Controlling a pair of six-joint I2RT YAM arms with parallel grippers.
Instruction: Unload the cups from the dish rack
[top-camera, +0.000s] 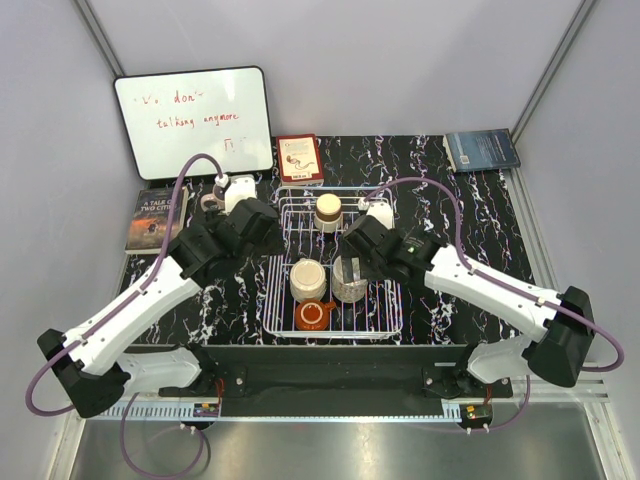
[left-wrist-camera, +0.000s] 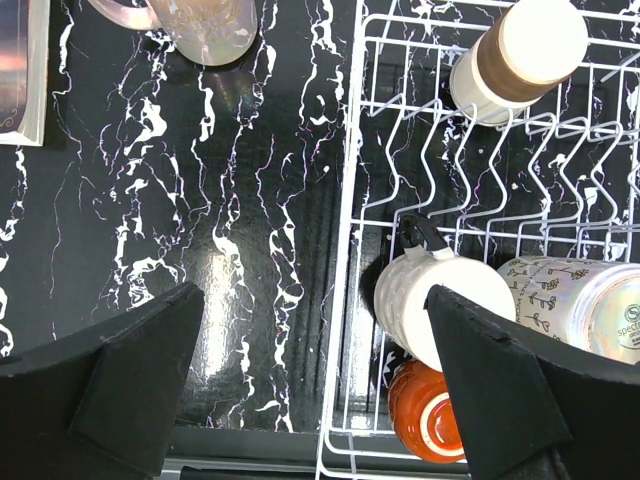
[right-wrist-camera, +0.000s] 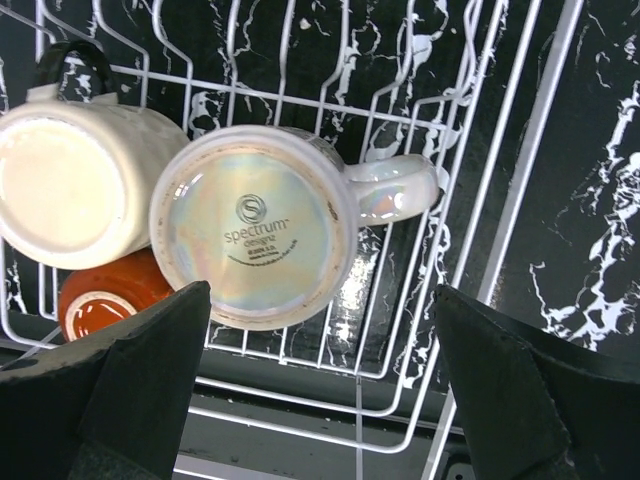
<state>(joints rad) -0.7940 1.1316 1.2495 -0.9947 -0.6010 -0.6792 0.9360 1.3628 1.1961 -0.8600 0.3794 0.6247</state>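
The white wire dish rack (top-camera: 385, 318) lies in the middle of the table. It holds a cream cup with a brown rim (top-camera: 328, 212) at the back. A cream cup (top-camera: 308, 280), a speckled cup (top-camera: 349, 280) and a squat orange-red cup (top-camera: 314, 316) sit at the front. A pale pink cup (left-wrist-camera: 205, 25) stands on the table left of the rack. My left gripper (left-wrist-camera: 315, 400) hangs open over the rack's left rim (left-wrist-camera: 345, 260), next to the cream cup (left-wrist-camera: 440, 300). My right gripper (right-wrist-camera: 325, 400) is open above the rack's front right, just above the upturned speckled cup (right-wrist-camera: 255, 225).
A whiteboard (top-camera: 193, 120) leans on the back wall. A red book (top-camera: 299, 158) and a blue book (top-camera: 481, 150) lie at the back of the table. A dark book (top-camera: 152, 218) lies at the left edge, beyond the pink cup.
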